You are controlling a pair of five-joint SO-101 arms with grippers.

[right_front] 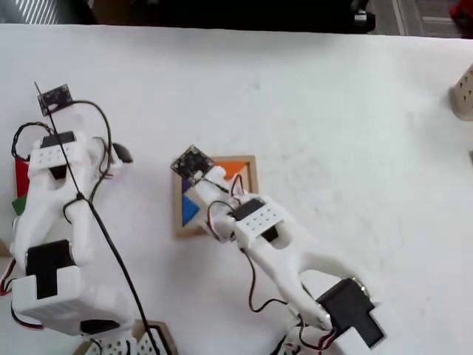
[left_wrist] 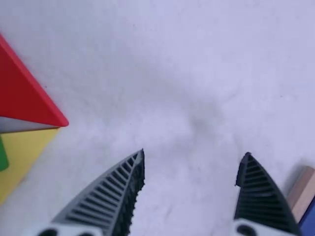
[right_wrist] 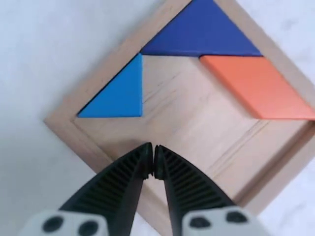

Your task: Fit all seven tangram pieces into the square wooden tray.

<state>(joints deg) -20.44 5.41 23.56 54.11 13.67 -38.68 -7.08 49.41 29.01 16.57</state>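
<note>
Wooden tray [right_wrist: 197,118], centre of table [left_wrist: 197,73]: holds dark blue triangle [right_wrist: 202,34], light blue triangle [right_wrist: 120,96], orange parallelogram [right_wrist: 256,83]. Right gripper [right_wrist: 152,158], closed and empty, overhangs its bare floor. Left gripper [left_wrist: 194,162], open, beside red piece [left_wrist: 22,93], yellow piece [left_wrist: 24,152], green piece [right_front: 18,205].

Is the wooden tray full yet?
Not full. The tray holds a dark blue triangle, light blue triangle and orange piece; bare wood shows beside them.

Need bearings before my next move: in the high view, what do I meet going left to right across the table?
Left arm → wooden tray, holding the light blue triangle then the orange piece → tan object at the right edge. The right arm overlaps the tray, so it is omitted.
</note>
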